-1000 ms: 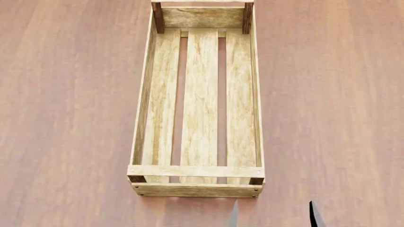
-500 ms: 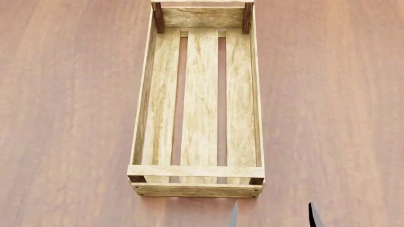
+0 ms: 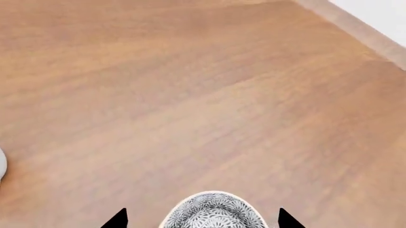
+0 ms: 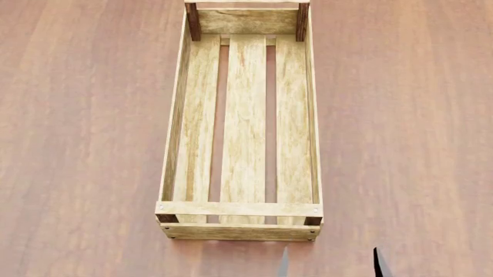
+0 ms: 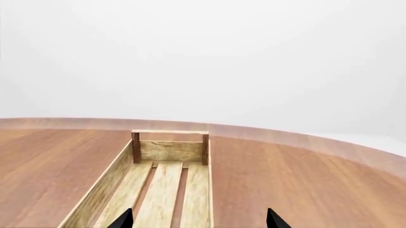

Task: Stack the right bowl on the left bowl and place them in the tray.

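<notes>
Moved since earlier: barely anything, honestly. Over the last second the right gripper (image 4: 328, 264) tips at 6 o'clock of the head view sank a touch lower in frame and the right-hand one crept inward; nothing else budged.

Table (image 4: 85, 138): big wood-grain top, bare wherever we can see it.

Tray (image 4: 241, 128): long light-wood crate dead centre in the head view, running 12 to 6 o'clock, nothing in it. Looks stiff and fairly light; we don't expect to lift it, just drop the bowls inside.

Left bowl (image 3: 214, 211): only the left wrist view shows it, a grey patterned bowl with a pale rim, sitting between the tips at 6 o'clock. We'd guess hard glazed ceramic, so slippery and chip-prone. Pinching the rim wall, one finger in and one out, seems safest.

Right bowl: can't say for sure; a white sliver at 9 o'clock of the left wrist view might be it.

Left gripper (image 3: 203, 219): fingers spread wide, straddling the bowl, not touching it as far as we can tell.

Right gripper: fingers also wide apart, holding nothing, pointing down the tray.
</notes>
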Robot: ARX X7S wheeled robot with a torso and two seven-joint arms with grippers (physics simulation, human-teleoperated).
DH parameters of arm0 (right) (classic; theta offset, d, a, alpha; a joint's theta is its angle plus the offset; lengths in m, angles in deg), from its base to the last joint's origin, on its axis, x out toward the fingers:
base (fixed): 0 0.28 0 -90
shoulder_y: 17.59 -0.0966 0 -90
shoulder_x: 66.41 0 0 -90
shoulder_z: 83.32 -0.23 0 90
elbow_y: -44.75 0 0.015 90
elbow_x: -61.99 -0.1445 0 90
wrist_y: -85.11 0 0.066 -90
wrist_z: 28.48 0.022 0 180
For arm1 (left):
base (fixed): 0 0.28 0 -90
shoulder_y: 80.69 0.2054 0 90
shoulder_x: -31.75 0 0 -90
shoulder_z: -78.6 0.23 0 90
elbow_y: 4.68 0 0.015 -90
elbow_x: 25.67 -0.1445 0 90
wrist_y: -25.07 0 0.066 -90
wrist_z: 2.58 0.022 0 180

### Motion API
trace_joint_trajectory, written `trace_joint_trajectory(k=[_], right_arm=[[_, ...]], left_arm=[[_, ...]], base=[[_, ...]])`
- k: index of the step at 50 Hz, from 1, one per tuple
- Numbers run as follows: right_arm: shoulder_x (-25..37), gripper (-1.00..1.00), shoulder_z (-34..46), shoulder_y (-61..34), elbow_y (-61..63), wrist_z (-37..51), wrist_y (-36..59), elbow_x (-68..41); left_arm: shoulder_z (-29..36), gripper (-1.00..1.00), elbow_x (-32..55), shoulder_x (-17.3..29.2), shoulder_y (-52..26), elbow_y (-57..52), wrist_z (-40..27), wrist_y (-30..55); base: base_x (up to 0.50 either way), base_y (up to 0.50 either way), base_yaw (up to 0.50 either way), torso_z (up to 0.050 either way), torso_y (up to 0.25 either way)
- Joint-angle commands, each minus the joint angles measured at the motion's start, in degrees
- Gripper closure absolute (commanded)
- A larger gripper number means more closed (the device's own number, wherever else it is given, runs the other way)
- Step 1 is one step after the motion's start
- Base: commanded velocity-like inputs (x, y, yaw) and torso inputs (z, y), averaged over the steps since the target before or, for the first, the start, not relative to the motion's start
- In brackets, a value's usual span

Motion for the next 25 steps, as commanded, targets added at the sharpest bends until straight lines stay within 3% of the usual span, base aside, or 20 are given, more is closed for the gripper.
trace_joint_trajectory(k=[1,25], right_arm=[[-0.96,-1.0,-1.06,-0.23,-0.27,-1.3,0.08,1.09],[-0.83,-1.0,-0.55,-0.21,-0.63,-1.03,0.36,1.28]], left_arm=[[-5.05,-1.0,3.39,-2.21,1.46,1.05,4.24,-0.6],[-7.04,-1.0,7.55,-4.65,1.19,5.77,8.08,-0.66]], base=[[0.0,0.0,0.0,0.0,0.0],[0.0,0.0,0.0,0.0,0.0]])
